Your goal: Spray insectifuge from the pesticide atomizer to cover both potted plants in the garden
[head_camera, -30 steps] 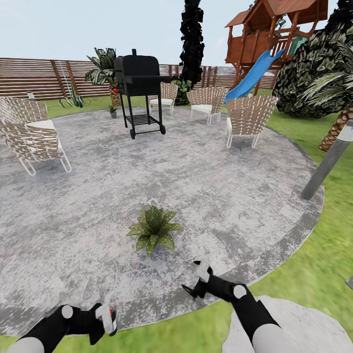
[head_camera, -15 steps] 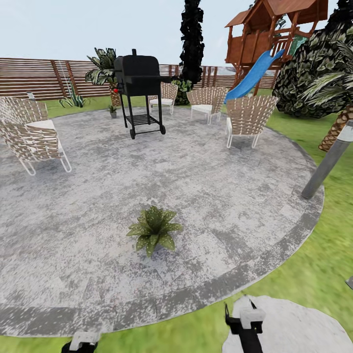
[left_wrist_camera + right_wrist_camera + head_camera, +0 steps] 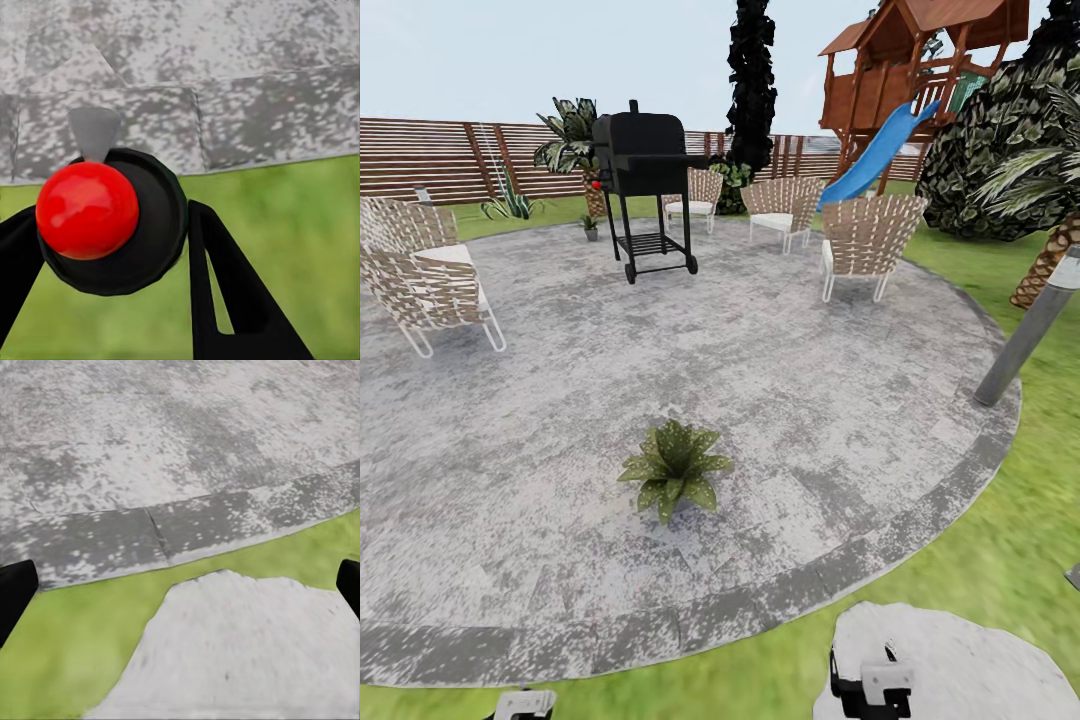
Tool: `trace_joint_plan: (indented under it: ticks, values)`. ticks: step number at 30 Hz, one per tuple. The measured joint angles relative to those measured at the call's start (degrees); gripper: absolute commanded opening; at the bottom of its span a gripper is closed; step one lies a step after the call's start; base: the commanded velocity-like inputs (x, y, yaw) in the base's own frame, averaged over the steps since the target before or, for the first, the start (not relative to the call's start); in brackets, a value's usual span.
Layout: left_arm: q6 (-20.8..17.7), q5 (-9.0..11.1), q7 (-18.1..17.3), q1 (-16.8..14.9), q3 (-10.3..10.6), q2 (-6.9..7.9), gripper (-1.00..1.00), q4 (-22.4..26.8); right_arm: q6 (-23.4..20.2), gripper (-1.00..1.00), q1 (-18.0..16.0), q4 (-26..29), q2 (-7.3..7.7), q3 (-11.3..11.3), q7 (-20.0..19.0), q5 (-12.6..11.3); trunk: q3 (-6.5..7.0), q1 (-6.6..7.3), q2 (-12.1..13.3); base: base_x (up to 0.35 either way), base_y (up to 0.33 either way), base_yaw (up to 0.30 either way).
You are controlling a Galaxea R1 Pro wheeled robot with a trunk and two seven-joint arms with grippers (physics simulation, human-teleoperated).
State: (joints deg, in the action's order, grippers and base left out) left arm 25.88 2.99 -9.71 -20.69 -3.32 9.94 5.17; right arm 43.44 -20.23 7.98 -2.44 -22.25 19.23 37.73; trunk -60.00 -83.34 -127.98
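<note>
- Left side of the head view: one woven chair stands on the stone patio (image 3: 780, 400), in front of the slatted wooden fence (image 3: 450, 155).
- Left gripper (image 3: 525, 704): a small part shows at the lower edge of the head view, over the lawn (image 3: 740, 670) just outside the patio rim.
- Left gripper, wrist view (image 3: 109, 300): the two black fingers (image 3: 225, 292) sit on either side of a round black object with a red ball-shaped top (image 3: 88, 210) and a small grey tip. One finger touches the object's side; the other meets it at the frame edge. The fingers pinch this object. Its body is hidden, so it cannot be confirmed as the pesticide atomizer.
- Centre: one potted plant (image 3: 674, 467), a low rosette of speckled leaves, sits on the patio ahead of both grippers and well apart from them. A black grill (image 3: 645, 175) stands further back.
- Right gripper (image 3: 872, 685): it shows at the lower edge of the head view, above a pale stepping stone (image 3: 960, 660) in the grass.
- Right gripper, wrist view (image 3: 180, 585): only the two black fingertips (image 3: 13, 592) show, at opposite frame edges. The fingers are spread wide with nothing between them; stepping stone, grass and patio rim lie beyond.
- Right side: a further woven chair (image 3: 868, 240), a wooden play tower with a blue slide (image 3: 875, 155), dark bushes (image 3: 1000, 150) and a grey post (image 3: 1028, 335).
</note>
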Motion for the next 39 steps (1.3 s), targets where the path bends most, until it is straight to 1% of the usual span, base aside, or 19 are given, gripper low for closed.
trace_joint_plan:
  ticks: [4, 6, 11, 39]
  values:
    - [0.2, 0.0, 0.0, 0.0, 0.0, 0.06, -1.00, 0.1, -0.1, 1.00, 0.0, -4.9, -0.31, 0.1, -0.1, 0.0, 0.00, 0.00, 0.0, 0.000, -0.011, 0.000]
    - [0.3, -0.1, 0.0, 0.1, 0.0, 0.07, -1.00, 0.1, -0.1, 1.00, 0.0, -6.0, -0.28, 0.1, -0.1, 0.0, 0.00, 0.00, 0.0, 0.000, -0.164, 0.000]
    - [0.6, -0.1, 0.0, 0.7, 0.0, 0.06, -1.00, 0.2, 0.0, 1.00, 0.0, -6.5, -0.19, 0.1, -0.1, 0.0, 0.00, 0.00, 0.0, 0.006, -0.258, 0.000]
    - [0.7, -0.3, -0.1, 0.8, 0.2, -0.09, -1.00, 0.3, 0.0, 1.00, 0.0, -6.5, -0.18, 0.1, -0.1, 0.0, 0.00, 0.01, 0.0, 0.080, -0.283, 0.000]
